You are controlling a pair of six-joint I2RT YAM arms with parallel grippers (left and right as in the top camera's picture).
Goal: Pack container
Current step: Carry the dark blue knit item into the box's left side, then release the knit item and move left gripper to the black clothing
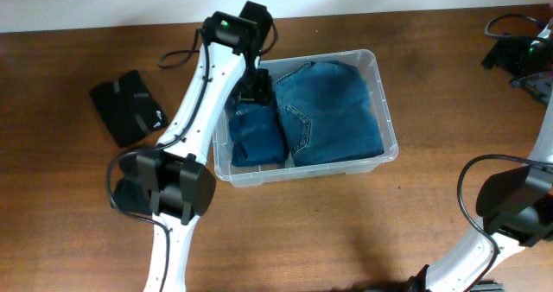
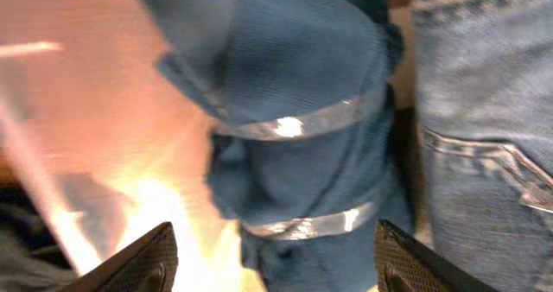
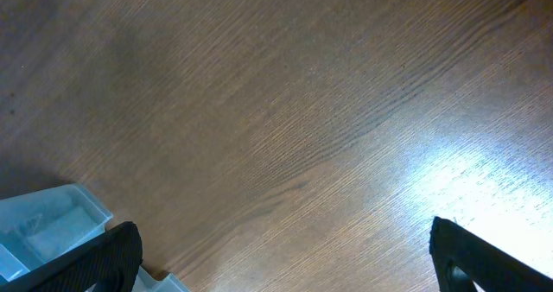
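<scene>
One flat black folded fabric item point(image 1: 130, 108) lies on the brown wooden table point(image 1: 363, 231), well apart from the left of the bin and outside it.

The left gripper point(image 1: 257, 92) is above the container, the large clear rectangular plastic bin with rounded corners point(image 1: 302, 173), which stands at table centre. In the left wrist view its fingers point(image 2: 138, 262) are spread wide and grasp nothing. Directly beneath them lies the dark blue folded cloth point(image 2: 302, 111). This cloth occupies the left part of the bin, just beside the folded blue denim jeans point(image 1: 333, 111), which fill the right part. Whether the fingers touch the cloth cannot be determined.

The right gripper point(image 3: 281, 240) is likewise released. It hangs over bare table, with only a pale clear plastic edge point(image 3: 43, 227) at the lower left of its view.

Step in hand, as judged: the dark blue cloth is set down and the left gripper has let go of it. Two garments are packed; two black items appear to be outstanding.

Next move, as judged:
1. Keep the left gripper up so that it clears the bin wall without dragging the cloth.
2. Travel left to a black item and close on an edge of it.
</scene>
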